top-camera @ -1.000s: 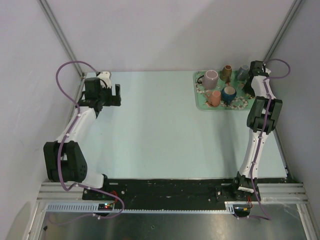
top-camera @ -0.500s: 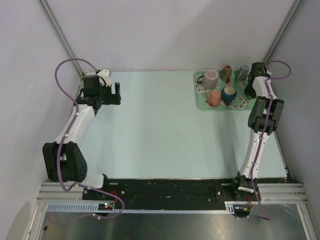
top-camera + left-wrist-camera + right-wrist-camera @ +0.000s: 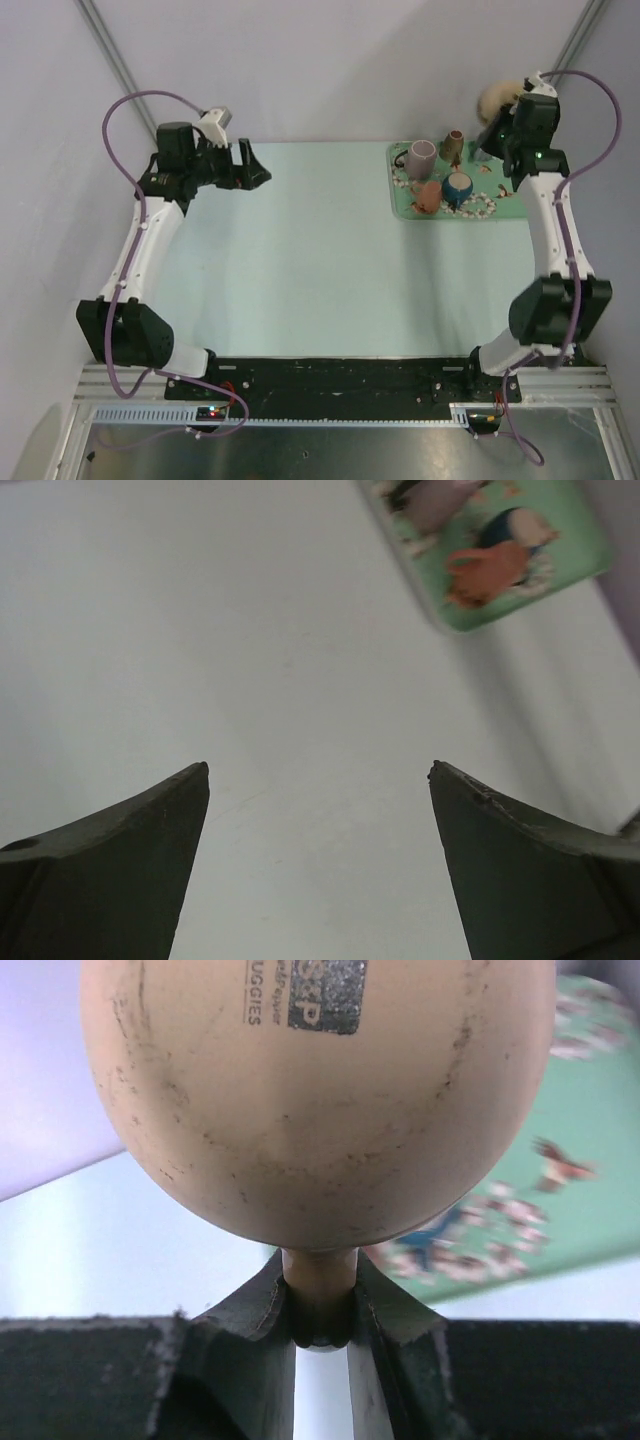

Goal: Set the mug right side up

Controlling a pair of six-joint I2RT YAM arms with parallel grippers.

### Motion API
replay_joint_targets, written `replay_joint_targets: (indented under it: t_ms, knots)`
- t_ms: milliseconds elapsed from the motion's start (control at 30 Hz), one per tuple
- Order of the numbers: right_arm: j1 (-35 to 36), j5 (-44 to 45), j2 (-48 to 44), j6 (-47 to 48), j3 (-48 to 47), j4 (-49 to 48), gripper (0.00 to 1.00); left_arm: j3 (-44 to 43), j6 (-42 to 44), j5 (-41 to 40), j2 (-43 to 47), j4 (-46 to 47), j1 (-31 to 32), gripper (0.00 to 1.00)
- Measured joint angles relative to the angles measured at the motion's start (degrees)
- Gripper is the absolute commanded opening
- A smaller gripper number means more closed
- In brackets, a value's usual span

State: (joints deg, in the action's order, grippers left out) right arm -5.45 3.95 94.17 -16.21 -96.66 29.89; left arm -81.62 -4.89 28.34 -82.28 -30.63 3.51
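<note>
Desk: a pale, flat top is seen, with both arms bolted at its near edge.
Left end effector: it is held above the far left part of the desk. Its two fingers are spread wide apart and nothing is between them. In the left wrist view only bare desk is seen in the gap.
Green tray: it is set on the far right part of the desk, well apart from the left end effector.
On the tray: an orange mug and a blue mug are placed just beside each other at the near side. A pink mug and a brown mug are placed behind them.
Right end effector: it is raised above the far right corner of the tray. Its fingers are pinched narrow around a thin handle.
Tan mug: it is held up in the air by that handle, off the tray and off the desk. In the right wrist view its round body fills the top of the picture, with small print on it.
Mug's mouth: the top view is blurred there, so which way it points cannot be told.
</note>
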Motion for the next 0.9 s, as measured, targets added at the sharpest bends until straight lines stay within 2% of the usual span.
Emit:
replay_joint_targets:
  t_ms: [133,200,333,467,633,833,900]
  knots:
    - [8.55,-12.15,-9.53,-3.56,6.60,-9.31,0.00,-5.90,-5.11,6.99,0.00,-0.68,2.10,1.00]
    - [14.49,-18.51,-10.97,-5.77,9.05,-14.01,0.00,-9.53,-7.74,9.99,-0.02,-0.74,3.26,1.00]
    - [25.62,-29.55,-9.90,-11.43,12.87,-22.93,0.00,-15.50,-11.54,13.92,-0.22,-0.37,4.96,0.98]
    - [33.38,-36.92,-7.08,-18.12,13.86,-30.45,0.00,-19.06,-14.58,16.44,-0.24,1.14,5.86,0.94]
    - [38.40,-40.22,-4.61,-23.67,13.42,-37.88,0.00,-19.34,-16.94,17.00,-0.46,2.40,6.01,0.84]
    - [41.05,-40.26,-1.73,-25.42,10.29,-38.60,0.00,-19.34,-21.49,19.45,-0.70,4.31,6.01,0.63]
    - [41.44,-40.35,-0.72,-26.16,9.75,-39.30,0.00,-19.34,-23.15,19.96,-0.76,4.85,5.99,0.60]
